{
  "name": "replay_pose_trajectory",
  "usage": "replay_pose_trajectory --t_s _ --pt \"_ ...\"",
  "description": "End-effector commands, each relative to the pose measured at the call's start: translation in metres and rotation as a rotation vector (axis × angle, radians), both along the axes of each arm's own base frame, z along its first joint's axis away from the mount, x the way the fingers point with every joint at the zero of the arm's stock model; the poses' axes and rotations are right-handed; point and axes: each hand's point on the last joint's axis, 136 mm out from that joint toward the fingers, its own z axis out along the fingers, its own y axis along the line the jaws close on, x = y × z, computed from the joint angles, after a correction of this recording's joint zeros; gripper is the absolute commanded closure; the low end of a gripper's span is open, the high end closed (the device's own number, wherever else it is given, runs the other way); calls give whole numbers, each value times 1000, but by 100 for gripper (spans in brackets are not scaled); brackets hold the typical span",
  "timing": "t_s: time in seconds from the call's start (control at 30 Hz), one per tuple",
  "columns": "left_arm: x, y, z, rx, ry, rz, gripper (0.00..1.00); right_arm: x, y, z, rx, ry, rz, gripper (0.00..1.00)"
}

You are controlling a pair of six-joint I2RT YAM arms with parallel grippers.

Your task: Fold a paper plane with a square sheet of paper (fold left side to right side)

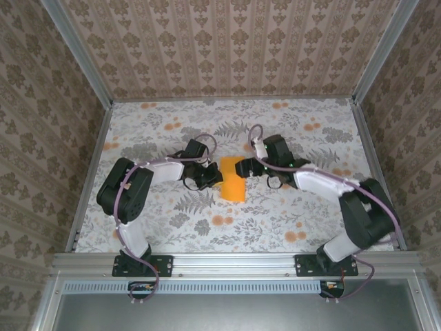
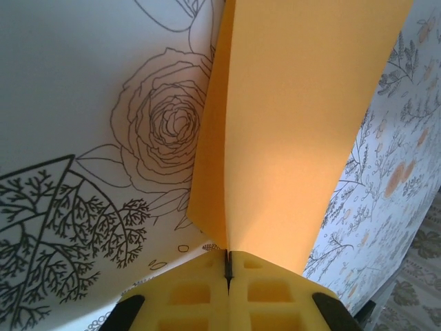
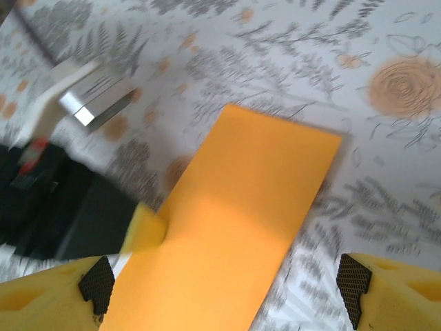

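Orange sheet of paper (image 1: 234, 181) — seemingly folded — is pinched by the left gripper (image 2: 229, 261); the right gripper (image 3: 224, 288) gapes wide.

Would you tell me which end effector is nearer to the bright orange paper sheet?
Left. The left end effector is shut on the bright orange paper sheet; the right end effector stands open over it.

Square sheet of paper (image 1: 233, 181): thin orange paper, matt, smooth.
Desk (image 1: 275, 221): matt covering printed with grey foliage and orange blooms.
Left gripper (image 2: 229, 265): matt yellow moulded plastic jaws.
Right gripper (image 3: 224, 286): yellow plastic; pads (image 3: 353, 286) black, cross-hatched.
Near rail (image 1: 234, 262): bare silvery metal.
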Motion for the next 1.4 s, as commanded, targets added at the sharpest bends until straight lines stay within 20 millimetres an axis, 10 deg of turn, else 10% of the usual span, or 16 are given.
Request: replay_pose_trajectory --t_s 0.0,0.27,0.57,0.83,1.0,1.2,1.37 --pt "0 -3 13 -37 -5 39 100 -31 3 -12 -123 -110 56 11" --pt "-3 -5 13 -43 2 33 100 -90 45 -30 -309 -299 251 11" --pt "-4 -5 12 -38 4 28 100 -79 83 -60 -479 -357 356 16" --pt "-5 -5 15 -36 -2 19 100 -70 92 -65 -508 -362 367 54" --pt "-4 -3 20 -31 -23 2 100 -72 91 -62 -473 -330 379 99" --pt "-1 18 36 3 -82 -25 69 -89 98 -58 -358 -202 467 100" --pt "10 33 52 11 -129 -58 68 -91 100 -55 -231 -71 478 100"
